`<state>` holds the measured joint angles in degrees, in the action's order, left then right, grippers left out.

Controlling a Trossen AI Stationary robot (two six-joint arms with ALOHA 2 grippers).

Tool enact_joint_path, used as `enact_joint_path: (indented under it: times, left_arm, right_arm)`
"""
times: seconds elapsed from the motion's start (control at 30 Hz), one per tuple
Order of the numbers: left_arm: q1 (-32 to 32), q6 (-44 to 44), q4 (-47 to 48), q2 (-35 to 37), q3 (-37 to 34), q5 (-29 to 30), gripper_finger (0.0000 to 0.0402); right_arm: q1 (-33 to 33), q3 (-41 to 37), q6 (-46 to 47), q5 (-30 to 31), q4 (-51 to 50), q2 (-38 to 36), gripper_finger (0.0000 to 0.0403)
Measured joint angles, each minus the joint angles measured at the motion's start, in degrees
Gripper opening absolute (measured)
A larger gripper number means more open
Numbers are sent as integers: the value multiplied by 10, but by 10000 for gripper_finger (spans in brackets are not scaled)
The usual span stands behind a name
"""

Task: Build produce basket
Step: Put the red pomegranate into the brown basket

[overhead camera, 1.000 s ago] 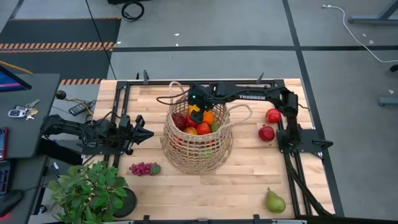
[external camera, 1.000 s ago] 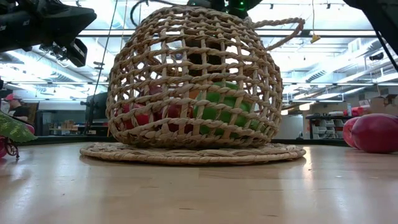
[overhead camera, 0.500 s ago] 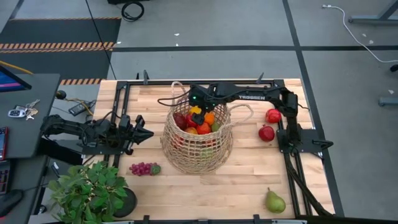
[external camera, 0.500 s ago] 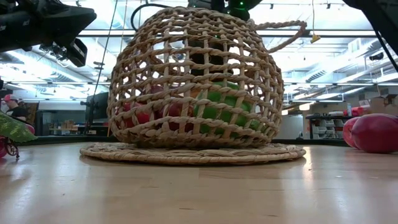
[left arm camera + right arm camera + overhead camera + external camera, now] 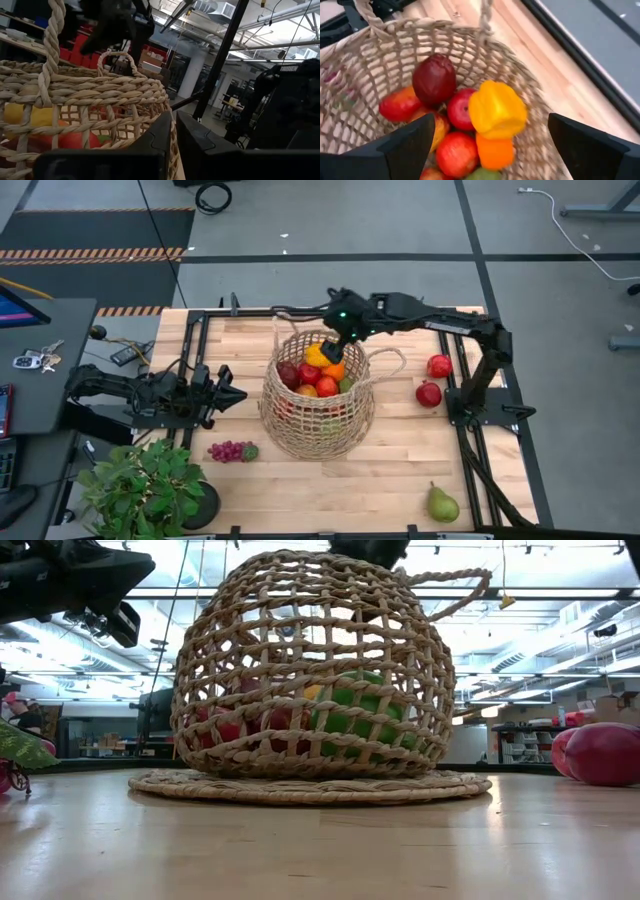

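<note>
The left end effector is parked just left of the basket, fingers pinched narrow with nothing in them, so nothing new there. Below it on the bench the purple grapes are left lying beside the potted plant.

Middle of the bench is where the change is seen: the right end effector has been lifted up and back out of the basket, and it is now held over the far rim with its fingers spread wide and empty. The yellow pepper is sitting loose on top of the pile, so a drop looks to have just been made. One more piece is counted as in.

The basket itself is a big open-weave straw thing with looped handles, standing upright mid-bench. Inside it red apples, an orange, a dark red fruit and something green can be made out.

Further right, two red fruits are still out on the bench, and a pear is near the front right corner, so the job is probably well along but not finished.
</note>
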<state>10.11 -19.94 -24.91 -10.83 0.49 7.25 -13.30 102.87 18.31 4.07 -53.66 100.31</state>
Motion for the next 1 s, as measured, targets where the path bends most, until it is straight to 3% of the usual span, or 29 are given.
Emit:
enact_joint_path:
  times: [0.57,0.83,1.0]
  left_arm:
    - [0,0,0,0,0,0,36]
    - [0,0,0,0,0,0,29]
    - [0,0,0,0,0,0,36]
  right_arm:
    - [1,-9,26,99,-194,-127,391]
    - [9,-127,80,102,-199,-225,391]
    - [21,-197,176,151,-208,-311,391]
